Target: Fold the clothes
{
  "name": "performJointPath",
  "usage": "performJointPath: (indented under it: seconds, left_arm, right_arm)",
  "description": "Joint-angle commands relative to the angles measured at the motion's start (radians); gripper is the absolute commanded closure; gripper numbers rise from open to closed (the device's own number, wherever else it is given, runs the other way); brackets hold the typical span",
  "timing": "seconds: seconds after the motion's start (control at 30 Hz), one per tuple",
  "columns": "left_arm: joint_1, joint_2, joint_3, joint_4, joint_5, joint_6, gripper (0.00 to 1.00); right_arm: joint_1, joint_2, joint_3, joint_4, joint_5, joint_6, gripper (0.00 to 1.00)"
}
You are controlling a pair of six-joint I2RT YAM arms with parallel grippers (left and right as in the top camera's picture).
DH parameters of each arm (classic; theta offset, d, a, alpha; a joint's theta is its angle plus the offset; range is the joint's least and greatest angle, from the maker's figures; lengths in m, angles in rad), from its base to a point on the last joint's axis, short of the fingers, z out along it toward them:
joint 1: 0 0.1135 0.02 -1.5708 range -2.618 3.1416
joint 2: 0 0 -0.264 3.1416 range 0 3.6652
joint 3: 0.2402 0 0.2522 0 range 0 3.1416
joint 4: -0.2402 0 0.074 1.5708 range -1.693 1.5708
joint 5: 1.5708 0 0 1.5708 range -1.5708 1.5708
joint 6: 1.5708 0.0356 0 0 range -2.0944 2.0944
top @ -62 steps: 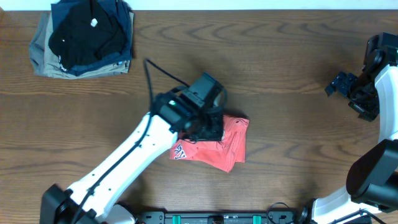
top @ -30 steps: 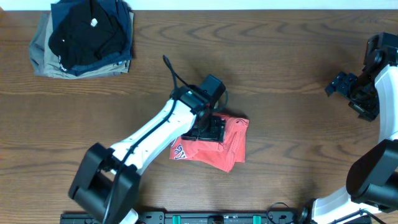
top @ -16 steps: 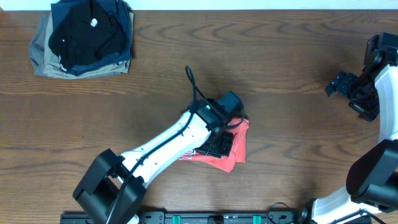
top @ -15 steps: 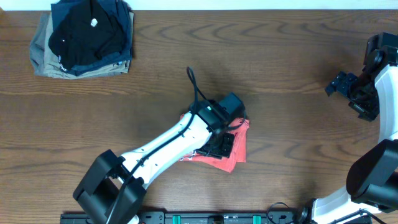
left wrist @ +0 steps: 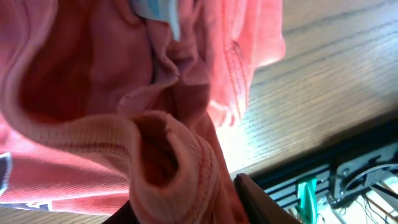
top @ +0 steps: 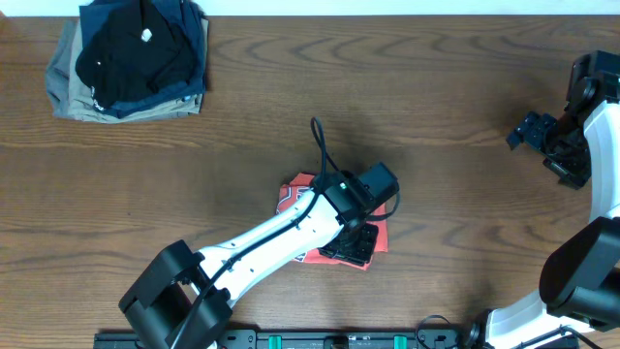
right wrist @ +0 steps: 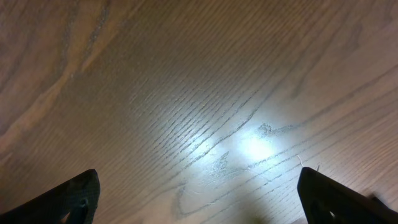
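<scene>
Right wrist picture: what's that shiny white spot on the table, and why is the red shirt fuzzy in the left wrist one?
Right wrist view: light glare on the brown wooden table. Left wrist view: the coral-red cloth T-shirt sits very close to the camera, so its folds look soft.

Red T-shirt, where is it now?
Overhead, the T-shirt lies at centre, toward the bottom edge, under the left claw, far from the folded pile at top left.

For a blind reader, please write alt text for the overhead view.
The left hand sits on a bunched coral-red T-shirt in the middle of the wooden table. The right hand hangs at the right edge; folded garments are stacked top left.
</scene>
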Motion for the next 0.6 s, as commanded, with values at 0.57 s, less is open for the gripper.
performJointPath:
  seconds: [0.57]
  left_arm:
    - [0.007,-0.086,0.103,0.045,0.105,0.054,0.6]
  right_arm:
    - [-0.006,-0.008,0.004,-0.001,0.001,-0.008,0.01]
